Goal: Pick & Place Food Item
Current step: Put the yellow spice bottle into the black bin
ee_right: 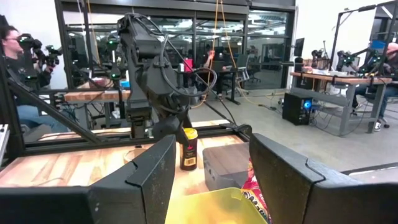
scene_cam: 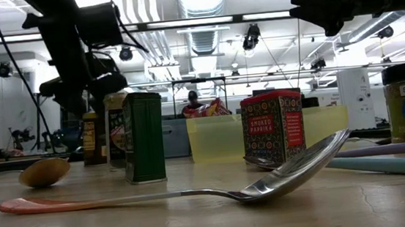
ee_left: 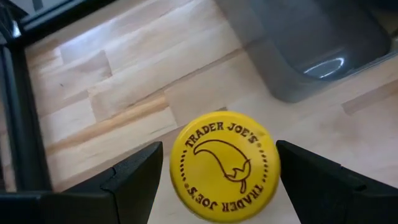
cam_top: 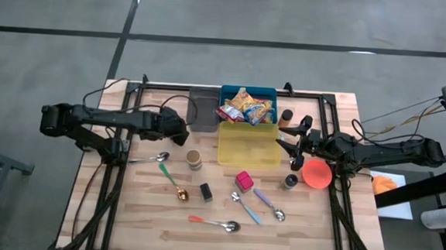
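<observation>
Item: yellow-lidded jar, upright on the table just beside the grey bin.

Left gripper: above the jar, fingers spread, lid between them, no contact visible.

Right gripper: parked level and apart, holding nothing.

Risks: an off-centre descent lets one finger strike the lid rim and topple the jar; a grip on the lid alone probably slips.
</observation>
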